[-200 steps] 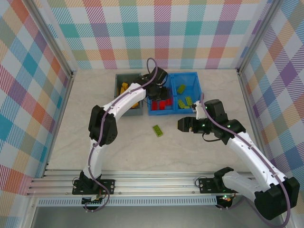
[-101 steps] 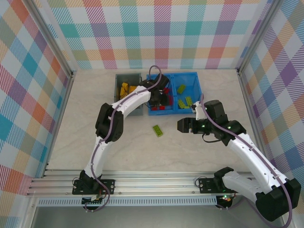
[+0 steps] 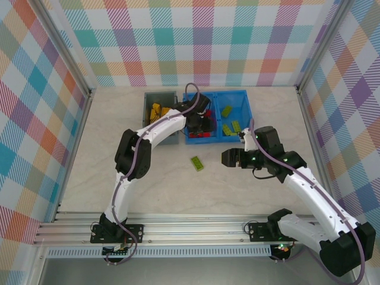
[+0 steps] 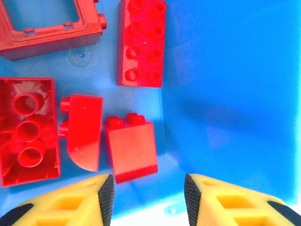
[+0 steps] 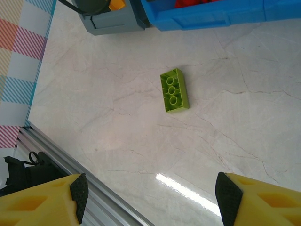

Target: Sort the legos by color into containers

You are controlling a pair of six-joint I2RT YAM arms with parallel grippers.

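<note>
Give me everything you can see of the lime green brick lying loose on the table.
The lime green rectangular plastic brick is glossy and lies upside down: its hollow underside faces up, with three round tubes in a row inside the rim. It rests flat on the pale marble-look table, out of the bright blue plastic bin and apart from it. Only the table touches it.

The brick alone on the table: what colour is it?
Lime green brick, clearest in right wrist view.
</note>
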